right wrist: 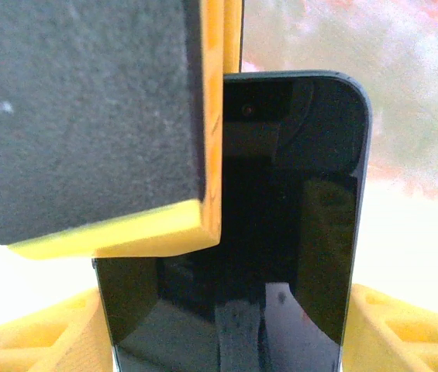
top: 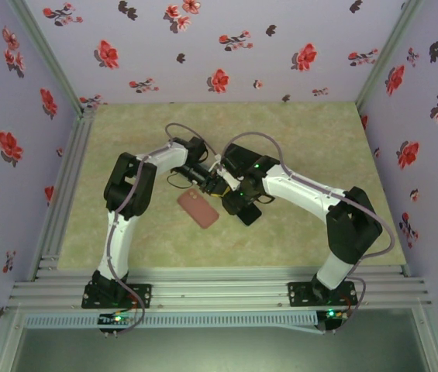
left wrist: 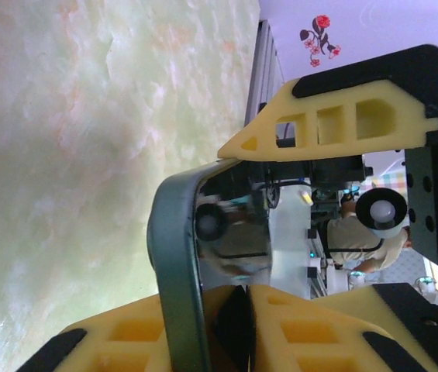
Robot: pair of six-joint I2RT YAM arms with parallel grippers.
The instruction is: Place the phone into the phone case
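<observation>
The phone (right wrist: pixel 296 217) is black with a dark glossy screen, and it is off the table, held between both arms at the middle of the table. My right gripper (right wrist: pixel 226 318) is shut on it, one yellow finger on each long side. My left gripper (left wrist: pixel 242 298) is closing on its upper corner, with the phone's grey rim (left wrist: pixel 174 248) running between the fingers. In the top view the left gripper (top: pixel 217 184) and right gripper (top: pixel 236 198) meet, with the phone (top: pixel 248 213) below them. The pink phone case (top: pixel 198 209) lies flat on the table just left of the grippers.
The table (top: pixel 296 139) is pale green marbled, walled by floral panels on three sides. An aluminium rail (top: pixel 226 291) runs along the near edge by the arm bases. Open tabletop lies behind and to the right of the arms.
</observation>
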